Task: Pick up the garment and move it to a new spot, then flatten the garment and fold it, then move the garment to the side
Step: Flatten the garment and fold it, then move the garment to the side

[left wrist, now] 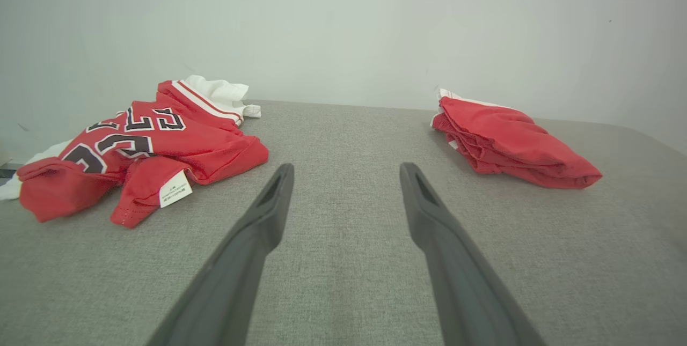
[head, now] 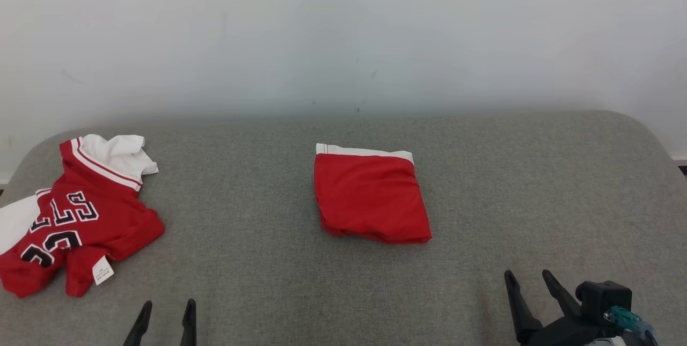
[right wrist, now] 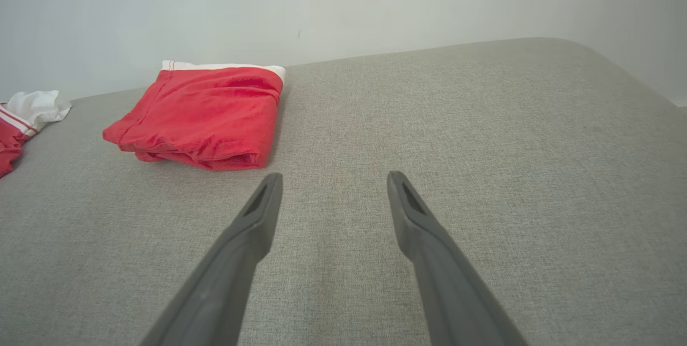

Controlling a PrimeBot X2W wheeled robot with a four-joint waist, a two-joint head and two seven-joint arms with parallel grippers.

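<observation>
Garment (head: 370, 198) folded, near-square, white band (head: 365, 151) toward wall (head: 343, 40); left hand (head: 169, 303), right hand (head: 527, 273) spread wide, empty.

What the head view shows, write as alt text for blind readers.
A folded red garment lies centred on a grey surface; a crumpled red jersey lies at left. The left gripper and right gripper sit open and empty below.
</observation>
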